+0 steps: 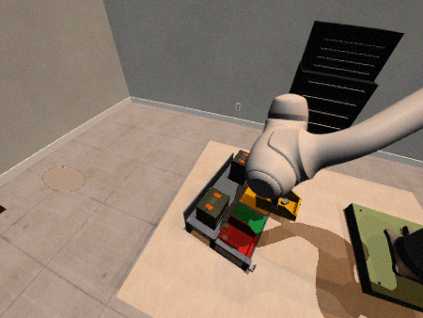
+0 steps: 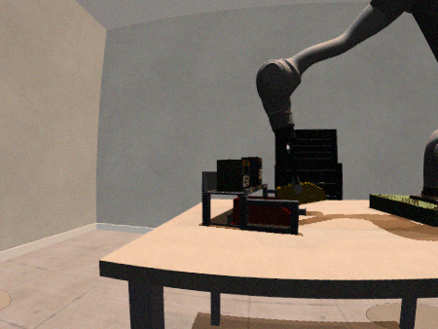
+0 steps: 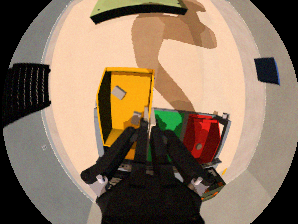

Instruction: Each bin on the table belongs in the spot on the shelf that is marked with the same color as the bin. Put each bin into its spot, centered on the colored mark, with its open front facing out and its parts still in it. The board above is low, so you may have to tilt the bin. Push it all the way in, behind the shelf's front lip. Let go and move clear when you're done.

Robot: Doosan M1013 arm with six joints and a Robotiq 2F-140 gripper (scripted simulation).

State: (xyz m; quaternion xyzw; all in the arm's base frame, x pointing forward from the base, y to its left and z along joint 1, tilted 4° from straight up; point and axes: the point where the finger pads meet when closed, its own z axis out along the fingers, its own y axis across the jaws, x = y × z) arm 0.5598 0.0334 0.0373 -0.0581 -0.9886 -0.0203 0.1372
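Note:
The yellow bin (image 1: 279, 205) is held up off the table, partway into the shelf's (image 1: 221, 207) open front side, with a small grey part (image 1: 285, 200) inside it. It also shows in the wrist view (image 3: 127, 106) and behind the shelf in the exterior view (image 2: 300, 192). My gripper (image 3: 148, 113) points down with its fingertips pressed together on the bin's side wall toward the green mark. The arm's wrist hides the fingers in the top view. A green mark (image 1: 250, 217) lies bare on the shelf floor. A red bin (image 1: 239, 236) sits in the spot beside it.
Two dark boxes with orange labels (image 1: 212, 206) (image 1: 240, 166) stand on the shelf's upper board. The arm's green base plate (image 1: 385, 254) lies at the table's right. A black slatted rack (image 1: 340, 75) stands behind the table.

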